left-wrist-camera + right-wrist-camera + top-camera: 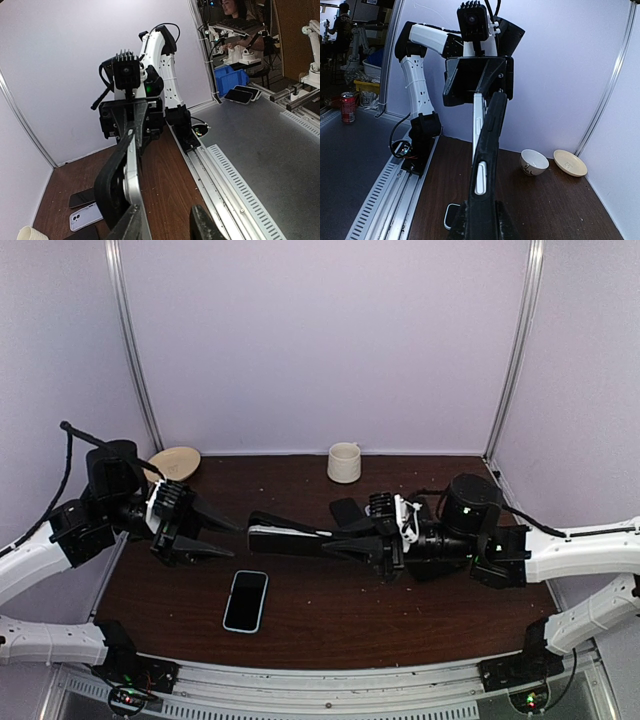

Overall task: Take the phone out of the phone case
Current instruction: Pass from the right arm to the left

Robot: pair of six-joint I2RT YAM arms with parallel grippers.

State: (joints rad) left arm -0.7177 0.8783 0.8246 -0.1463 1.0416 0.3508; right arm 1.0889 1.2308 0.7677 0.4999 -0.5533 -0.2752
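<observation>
My right gripper (338, 540) is shut on a black phone case (285, 538) and holds it edge-up above the table, pointing left. In the right wrist view the case (490, 150) runs up from my right gripper (481, 226). The silver-edged phone (478, 125) stands slightly away from the case at the far end. In the left wrist view the phone (132, 170) shows beside the peeled black case (111, 182). My left gripper (167, 227) is open at that free end. Both of its fingers (131, 226) are just short of the phone. From above, the left gripper (228, 540) sits just left of the case tip.
A second phone (246, 600) lies flat on the wooden table (400, 610) near the front. A white cup (344, 462) and a beige plate (175, 462) stand at the back. A dark flat object (347, 510) lies behind my right gripper. Walls enclose three sides.
</observation>
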